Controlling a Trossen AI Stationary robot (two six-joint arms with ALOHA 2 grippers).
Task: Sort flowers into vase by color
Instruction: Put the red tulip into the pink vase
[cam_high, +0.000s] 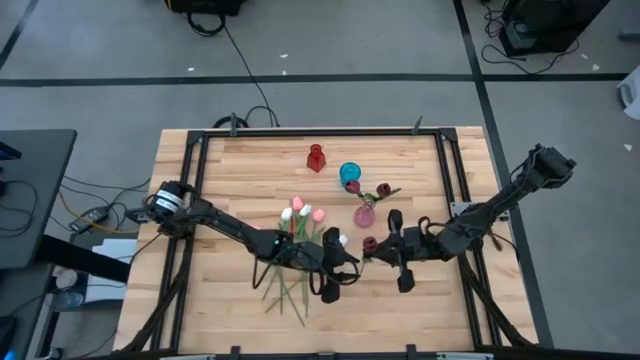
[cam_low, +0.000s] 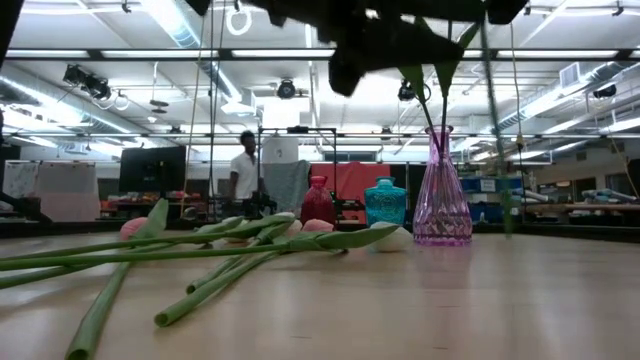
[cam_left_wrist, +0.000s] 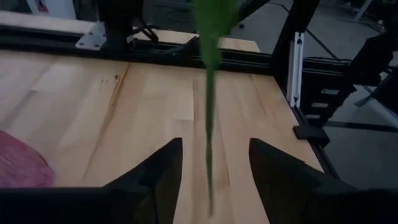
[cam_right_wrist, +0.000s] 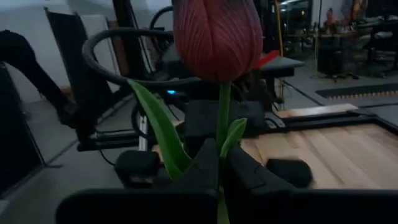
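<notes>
Wooden table (cam_high: 230, 310), 3 vases (cam_high: 350, 175), loose tulips (cam_high: 290, 285) lying flat

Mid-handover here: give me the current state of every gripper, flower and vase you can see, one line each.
Right gripper: shut on the maroon tulip's stem.
Maroon tulip: held, head up.
Left gripper: open, green stem between its fingers.
Pink vase: upright, holding stems.
Teal vase: upright.
Red vase: upright.
Loose tulips: lying flat on the table.

Two black jointed arms, each ending in a dark two-fingered tool (cam_left_wrist: 211, 168).
</notes>
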